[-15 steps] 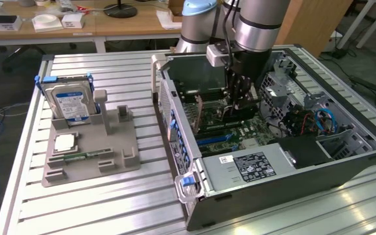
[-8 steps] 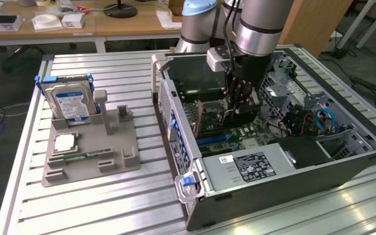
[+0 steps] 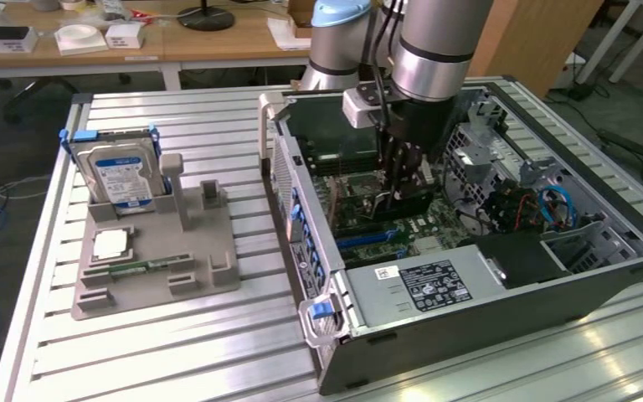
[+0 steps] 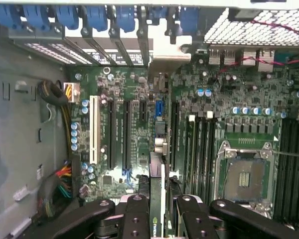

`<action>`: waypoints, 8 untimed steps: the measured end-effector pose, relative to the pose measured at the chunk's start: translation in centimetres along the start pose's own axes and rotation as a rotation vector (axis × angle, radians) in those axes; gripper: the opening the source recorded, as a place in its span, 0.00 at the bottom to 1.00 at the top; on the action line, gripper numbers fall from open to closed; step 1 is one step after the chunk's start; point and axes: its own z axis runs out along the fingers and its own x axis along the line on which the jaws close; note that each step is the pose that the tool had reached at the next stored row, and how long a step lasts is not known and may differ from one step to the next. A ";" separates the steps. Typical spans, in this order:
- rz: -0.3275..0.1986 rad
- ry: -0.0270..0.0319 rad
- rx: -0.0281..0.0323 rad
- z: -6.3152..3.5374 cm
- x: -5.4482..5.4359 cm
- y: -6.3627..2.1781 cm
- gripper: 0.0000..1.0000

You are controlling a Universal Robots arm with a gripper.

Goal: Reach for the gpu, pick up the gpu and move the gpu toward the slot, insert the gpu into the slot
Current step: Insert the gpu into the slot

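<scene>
Deep inside the open computer case (image 3: 589, 285), my gripper (image 3: 400, 188) is shut on the gpu (image 3: 414, 204), a dark card held upright just above the green motherboard (image 3: 411, 230). In the wrist view the gpu (image 4: 157, 174) shows edge-on, with a green stripe, clamped between the black fingers (image 4: 137, 216) of the gripper (image 4: 159, 201). Its edge lines up with a blue slot (image 4: 159, 109) that lies between long black connector strips (image 4: 125, 134). Whether the card touches the slot I cannot tell.
The silver processor socket (image 4: 245, 177) and memory slots (image 4: 202, 154) lie beside the card, with cable bundles (image 4: 60, 186) on its other side. Blue bracket clips (image 4: 97, 17) line the case wall. Outside the case, a grey holder (image 3: 154, 251) carries a blue-labelled hard drive (image 3: 120, 176).
</scene>
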 end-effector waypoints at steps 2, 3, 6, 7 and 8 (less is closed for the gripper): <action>0.000 0.0002 -0.0001 0.34 0.1 0.08 0.26; 0.000 0.0001 -0.0001 0.47 0.1 0.17 0.26; 0.000 0.0001 -0.0001 0.64 0.1 0.82 0.26; 0.000 0.0001 -0.0001 0.68 0.1 1.00 0.26; 0.000 0.0001 -0.0001 0.72 0.1 1.16 0.26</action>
